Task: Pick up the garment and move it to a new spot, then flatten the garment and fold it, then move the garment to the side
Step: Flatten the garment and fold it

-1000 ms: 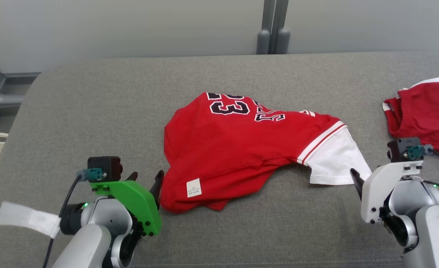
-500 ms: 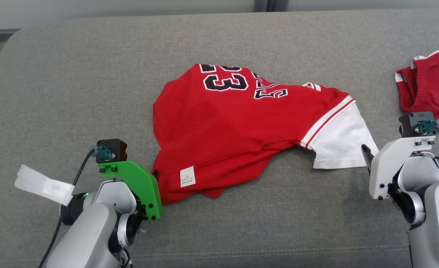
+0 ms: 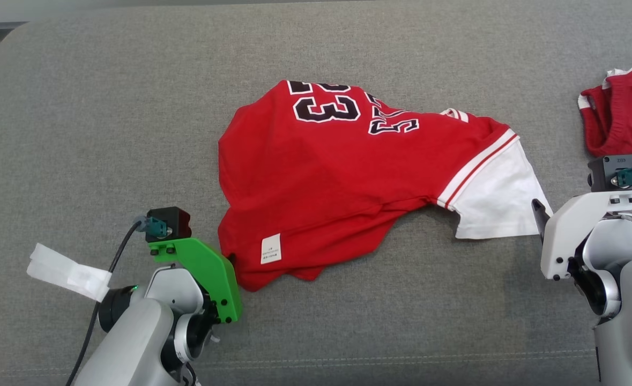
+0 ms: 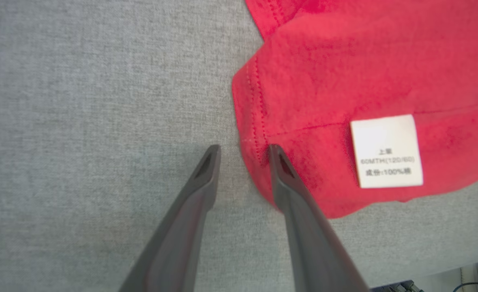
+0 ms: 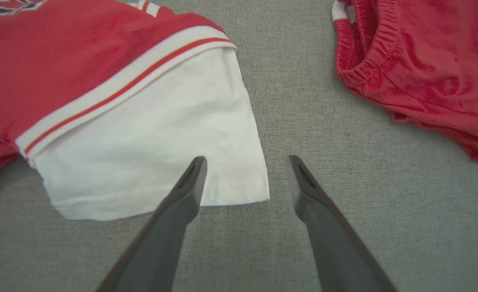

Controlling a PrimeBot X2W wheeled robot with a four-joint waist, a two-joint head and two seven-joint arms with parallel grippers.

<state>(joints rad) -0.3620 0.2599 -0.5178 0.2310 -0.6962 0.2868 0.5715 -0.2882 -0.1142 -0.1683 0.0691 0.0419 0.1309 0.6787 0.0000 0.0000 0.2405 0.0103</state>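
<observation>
- Jersey [image 3: 337, 182] lay crumpled mid-way across the grey surface [image 3: 106, 134]. It was red, with number 23 [image 3: 326, 110] at its far edge.
- White sleeve [image 5: 153, 138] stuck out on the robot's right, flat on the surface, with a red-and-white striped band where it met the body.
- White label [image 4: 386, 151] faced up near the jersey's near-left corner.
- Left gripper [image 4: 243, 152] sat at that corner, fingers apart with a narrow gap, clamped on nothing.
- One left finger was over the red hem, the other over bare surface, and the stitched edge ran between the tips.
- Couldn't tell whether those tips touched the cloth.
- In the head view the left fingers were mostly hidden behind the green mount [image 3: 203, 268], which sat right at the jersey's edge.
- Right gripper [image 5: 247, 162] was spread wide, holding nothing.
- One right finger was over the sleeve's near corner, the other over bare surface just beside it.
- Red shorts [image 5: 417, 61] lay apart from the jersey at far right, elastic waistband toward the sleeve.
- A strip of white tape [image 3: 66, 271] hung off the left arm.
</observation>
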